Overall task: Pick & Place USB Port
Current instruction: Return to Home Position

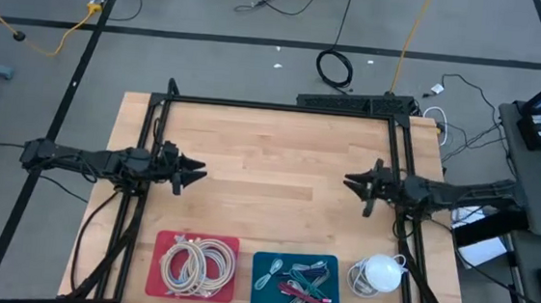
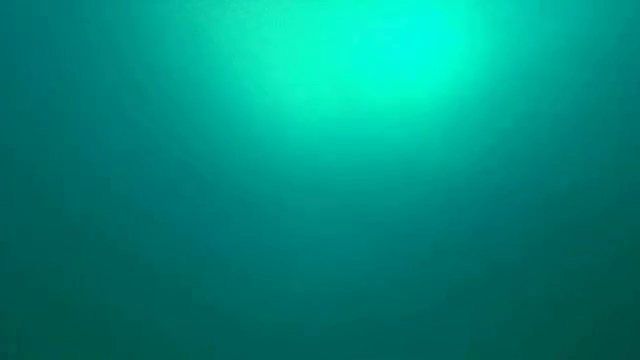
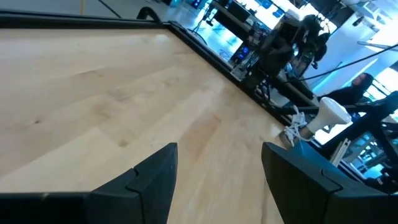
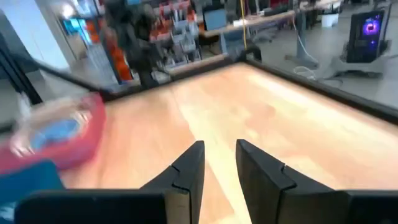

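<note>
My left gripper (image 1: 196, 173) (image 3: 217, 149) hovers open over the table's left side with nothing between its fingers. My right gripper (image 1: 350, 184) (image 4: 219, 144) hovers over the right side. Its fingers stand a narrow gap apart, and only bare wood shows between them. A blue tray (image 1: 263, 267) at the near edge holds small green, red and grey cables with plugs (image 1: 299, 282). Which of them is the USB port I cannot tell. A red tray (image 1: 161, 249) beside it holds coiled cream cables (image 1: 196, 265). The low view shows only a teal glow.
A white rounded object with a cord (image 1: 377, 274) lies right of the blue tray. A black frame (image 1: 284, 107) runs along the table's far edge and both sides. Bare wood (image 1: 274, 171) lies between the two grippers.
</note>
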### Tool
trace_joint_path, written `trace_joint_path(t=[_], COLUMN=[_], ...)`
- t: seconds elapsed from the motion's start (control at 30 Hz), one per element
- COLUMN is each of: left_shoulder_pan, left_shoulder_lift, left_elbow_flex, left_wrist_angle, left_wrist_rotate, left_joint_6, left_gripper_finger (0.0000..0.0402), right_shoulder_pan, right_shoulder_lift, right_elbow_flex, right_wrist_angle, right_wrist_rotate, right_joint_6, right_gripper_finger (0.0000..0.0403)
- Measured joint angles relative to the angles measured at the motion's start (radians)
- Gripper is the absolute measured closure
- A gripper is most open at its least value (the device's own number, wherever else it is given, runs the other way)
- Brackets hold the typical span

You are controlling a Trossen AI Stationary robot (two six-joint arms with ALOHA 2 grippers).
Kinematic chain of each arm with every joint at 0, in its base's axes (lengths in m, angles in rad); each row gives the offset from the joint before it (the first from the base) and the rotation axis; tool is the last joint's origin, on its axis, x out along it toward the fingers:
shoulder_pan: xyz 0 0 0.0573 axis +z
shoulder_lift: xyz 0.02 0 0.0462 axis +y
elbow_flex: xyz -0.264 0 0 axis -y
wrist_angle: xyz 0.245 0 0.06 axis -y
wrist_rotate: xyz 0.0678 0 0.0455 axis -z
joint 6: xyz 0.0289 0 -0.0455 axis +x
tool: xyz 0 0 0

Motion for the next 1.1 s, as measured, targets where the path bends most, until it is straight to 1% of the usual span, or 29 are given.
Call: trace_joint_path(t=[0.1, 0.17, 0.33, 0.4, 0.5, 0.6, 0.67, 0.77, 0.93, 1.1], left_shoulder_pan=[0.000, 0.000, 0.000, 0.000, 0.000, 0.000, 0.000, 0.000, 0.000, 0.000], left_shoulder_lift=[0.000, 0.000, 0.000, 0.000, -0.010, -0.039, -0.062, -0.074, -0.072, -0.071], left_elbow_flex=[0.000, 0.000, 0.000, 0.000, -0.015, -0.045, -0.070, -0.088, -0.089, -0.089], left_wrist_angle=[-0.002, -0.012, -0.056, -0.079, -0.032, 0.013, 0.012, 0.022, 0.024, 0.026], left_wrist_rotate=[0.006, 0.006, 0.044, 0.015, -0.018, -0.017, -0.014, 0.033, 0.002, 0.008], left_joint_6=[0.001, 0.011, 0.162, 0.146, 0.154, 0.160, 0.125, 0.110, 0.119, 0.146], left_gripper_finger=[0.0165, 0.0165, 0.0165, 0.0165, 0.0165, 0.0165, 0.0165, 0.0165, 0.0165, 0.0165], right_shoulder_pan=[0.008, 0.011, 0.013, 0.013, 0.013, 0.013, 0.013, 0.013, 0.013, 0.013], right_shoulder_lift=[-0.078, -0.112, -0.159, -0.159, -0.160, -0.160, -0.160, -0.159, -0.160, -0.160], right_elbow_flex=[0.060, 0.063, 0.072, 0.069, 0.071, 0.071, 0.071, 0.071, 0.071, 0.071], right_wrist_angle=[-0.154, -0.235, -0.264, -0.299, -0.290, -0.295, -0.294, -0.321, -0.370, -0.395], right_wrist_rotate=[-0.001, -0.021, -0.021, -0.022, -0.022, -0.022, -0.022, -0.022, -0.023, -0.022], right_joint_6=[0.031, 0.028, 0.018, 0.017, 0.005, -0.023, -0.028, -0.027, 0.011, 0.051], right_gripper_finger=[0.0319, 0.0319, 0.0319, 0.0319, 0.0319, 0.0319, 0.0319, 0.0319, 0.0319, 0.0319])
